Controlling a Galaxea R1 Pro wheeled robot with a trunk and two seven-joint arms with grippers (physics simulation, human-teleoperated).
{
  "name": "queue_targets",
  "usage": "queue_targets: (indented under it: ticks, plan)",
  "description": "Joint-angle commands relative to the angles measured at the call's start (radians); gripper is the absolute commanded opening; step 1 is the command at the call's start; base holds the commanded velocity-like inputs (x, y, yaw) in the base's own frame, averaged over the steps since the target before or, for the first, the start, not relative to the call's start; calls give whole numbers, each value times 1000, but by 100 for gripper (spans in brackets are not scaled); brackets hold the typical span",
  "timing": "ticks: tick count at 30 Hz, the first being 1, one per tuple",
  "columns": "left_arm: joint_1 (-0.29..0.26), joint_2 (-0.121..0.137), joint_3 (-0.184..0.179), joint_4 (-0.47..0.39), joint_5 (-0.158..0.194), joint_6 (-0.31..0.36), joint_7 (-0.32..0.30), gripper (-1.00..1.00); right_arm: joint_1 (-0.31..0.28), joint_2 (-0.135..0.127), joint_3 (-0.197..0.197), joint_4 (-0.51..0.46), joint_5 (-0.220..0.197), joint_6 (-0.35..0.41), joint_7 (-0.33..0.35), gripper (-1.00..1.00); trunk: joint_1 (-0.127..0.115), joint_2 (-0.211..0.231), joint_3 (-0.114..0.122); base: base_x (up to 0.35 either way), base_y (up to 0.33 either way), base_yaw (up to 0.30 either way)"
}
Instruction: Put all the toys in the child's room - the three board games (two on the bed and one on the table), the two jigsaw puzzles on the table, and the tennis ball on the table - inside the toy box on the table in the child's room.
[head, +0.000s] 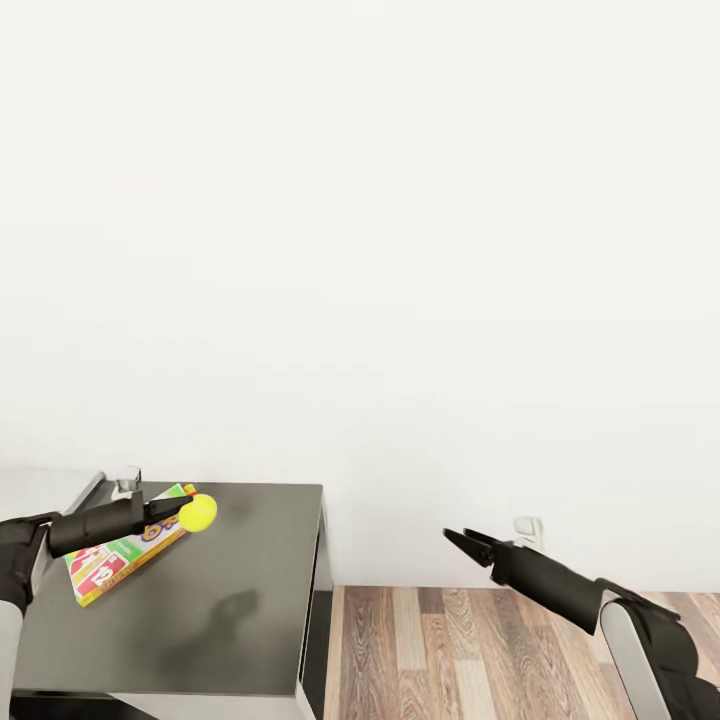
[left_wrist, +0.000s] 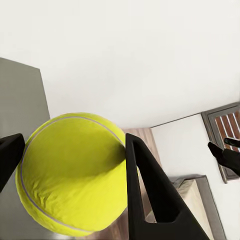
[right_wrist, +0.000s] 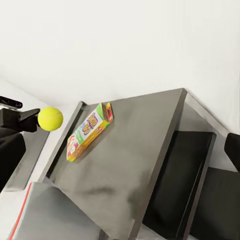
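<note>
My left gripper (head: 196, 513) is shut on the yellow tennis ball (head: 199, 511), holding it just above the dark-grey-topped side unit (head: 230, 600); up close the ball (left_wrist: 72, 175) sits between both black fingers (left_wrist: 150, 195). Under and beside the ball, a bright printed board game (head: 118, 556) lies flat on that unit, also seen as the board game (right_wrist: 89, 131). My right gripper (head: 458, 538) hangs open and holds nothing, over the wood floor to the right of the unit. The toy box and jigsaw puzzles are out of view.
A white wall (head: 400, 250) stands right behind the unit. A lighter surface (head: 40, 490) with a small clear object (head: 127, 481) adjoins the unit's far left. Wood-plank floor (head: 470, 650) stretches to the right, with a wall socket (head: 527, 528) low on the wall.
</note>
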Motion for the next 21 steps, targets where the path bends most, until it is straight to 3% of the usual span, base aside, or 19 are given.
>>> queue_targets:
  ticks: [1, 6, 21]
  plan:
    - [-2, -1, 5, -1, -10, 9, -8, -100, -1, 3, 0, 0, -2, 3, 1, 100, 1, -2, -2, 0, 0, 0]
    - [-1, -3, 5, -2, -10, 9, -8, -100, -1, 18, 2, 2, -2, -9, 1, 100, 1, -2, -2, 0, 0, 0]
    - [-1, -1, 5, -1, -10, 9, -8, -100, 3, 19, -2, -4, -3, -7, 8, 100, 1, -2, -2, 0, 0, 0]
